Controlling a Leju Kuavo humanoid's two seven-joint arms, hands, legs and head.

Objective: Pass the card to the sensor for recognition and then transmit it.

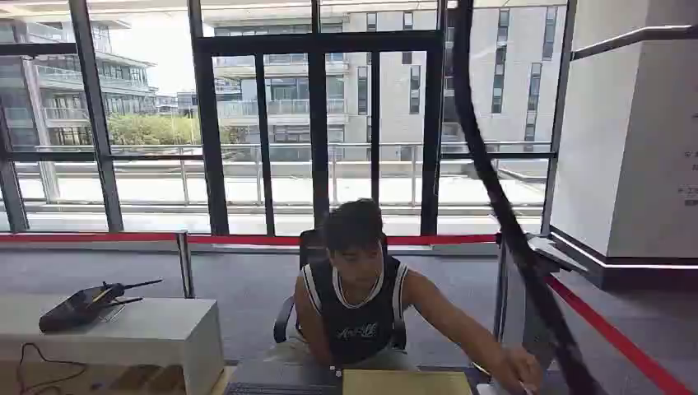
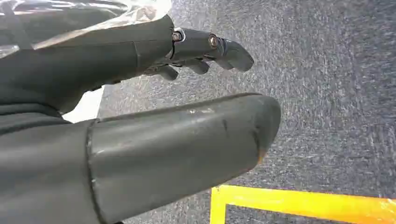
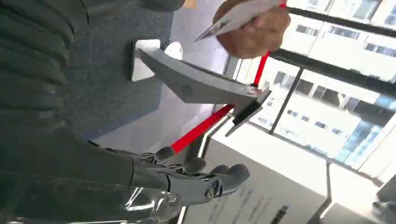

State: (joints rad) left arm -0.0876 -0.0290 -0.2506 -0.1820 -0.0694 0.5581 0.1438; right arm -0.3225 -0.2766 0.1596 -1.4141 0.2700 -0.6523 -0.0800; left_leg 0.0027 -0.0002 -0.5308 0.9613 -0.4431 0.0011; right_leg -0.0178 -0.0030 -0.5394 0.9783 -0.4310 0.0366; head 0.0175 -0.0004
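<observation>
My right hand [image 3: 196,179] is spread and empty; my left hand [image 2: 205,51] likewise. A person [image 1: 355,296] holds the card [image 3: 236,16] near the sensor [image 3: 196,84]. Nothing passed yet.

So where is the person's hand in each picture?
Head view: the person's hand is at the bottom right, reaching down past a black cable.
Left wrist view: not in it; this view looks down at grey carpet.
Right wrist view: at the top edge, holding a white card.
Shared landmark: the red barrier tape, close to the hand in both.
</observation>
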